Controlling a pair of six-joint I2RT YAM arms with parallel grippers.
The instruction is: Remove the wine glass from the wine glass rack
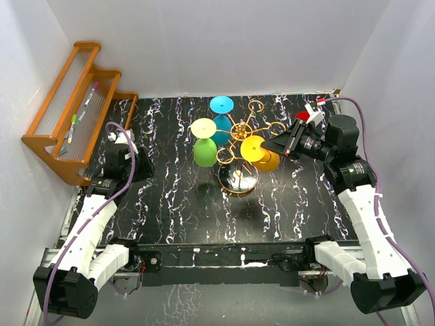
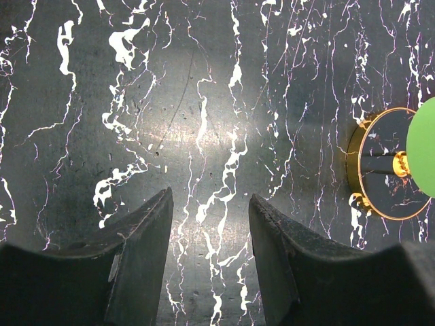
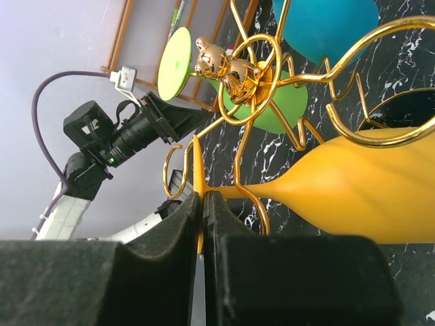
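Note:
The gold wire wine glass rack [image 1: 239,129] stands mid-table on its round base [image 1: 237,180]. Three glasses hang upside down from its ring arms: an orange-yellow wine glass [image 1: 267,159], a green one [image 1: 204,153] and a blue one [image 1: 222,129]. My right gripper [image 3: 204,197] is shut on the thin foot disc of the orange-yellow glass [image 3: 353,183], whose stem still passes through a rack loop [image 3: 248,68]. In the top view the right gripper [image 1: 266,147] is at the rack's right side. My left gripper [image 2: 211,204] is open and empty over bare table, left of the rack base [image 2: 380,163].
An orange-brown wooden stepped shelf [image 1: 75,109] leans at the back left with pens on it. White walls close in the black marbled table [image 1: 177,204]. A small red object [image 1: 303,116] lies behind the right wrist. The left gripper [image 1: 145,165] is near the table's left edge.

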